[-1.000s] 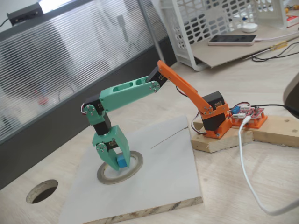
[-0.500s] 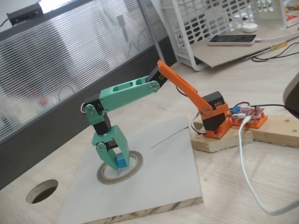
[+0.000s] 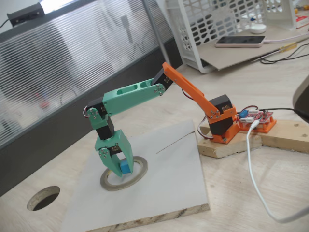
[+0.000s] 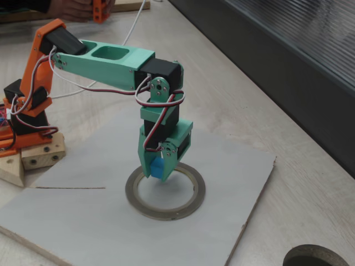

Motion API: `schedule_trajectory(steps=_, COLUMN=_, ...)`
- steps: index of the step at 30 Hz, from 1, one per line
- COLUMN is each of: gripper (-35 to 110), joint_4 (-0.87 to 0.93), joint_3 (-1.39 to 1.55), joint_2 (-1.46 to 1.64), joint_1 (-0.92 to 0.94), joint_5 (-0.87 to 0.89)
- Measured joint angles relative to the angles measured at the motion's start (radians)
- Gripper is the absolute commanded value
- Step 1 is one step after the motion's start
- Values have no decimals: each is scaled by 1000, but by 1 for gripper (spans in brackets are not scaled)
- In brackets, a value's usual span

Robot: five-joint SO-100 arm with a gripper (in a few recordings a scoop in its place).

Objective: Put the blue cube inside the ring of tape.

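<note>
Board edge: nearest you in both fixed views is the pale board (image 3: 169, 183), its raw front edge toward the camera; in a fixed view the dark round hole (image 3: 43, 197) in the tabletop sits off its left corner.
Ring of tape: the ring of tape (image 4: 165, 210) lies flat on the board, its hollow centre partly open to view below the arm.
Blue cube: the blue cube (image 4: 158, 169) is pinched between the fingers, held over the ring's hollow, toward the far side of the opening.
Gripper: your gripper (image 4: 161, 170) is clamped on the cube, pointing straight down.
Step in hand: you look to be at the placing step, cube over the target and not yet let go.
Next move: judge the cube low enough, then part the fingers without nudging the ring, and lift straight up.
What each view adds: in a fixed view (image 3: 126, 166) the cube seems to overlap the ring's inner rim; the other separates cube from rim and shows it hanging inside the opening. Whether it touches the board, you cannot tell from either.
Behind: the orange base (image 3: 223, 126) stands on wooden blocks beyond the board.
</note>
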Motion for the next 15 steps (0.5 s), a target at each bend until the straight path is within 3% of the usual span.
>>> schedule_trajectory(steps=15, gripper=6, joint_4=3, joint_3=-2, joint_2=0, joint_1=49, joint_5=8)
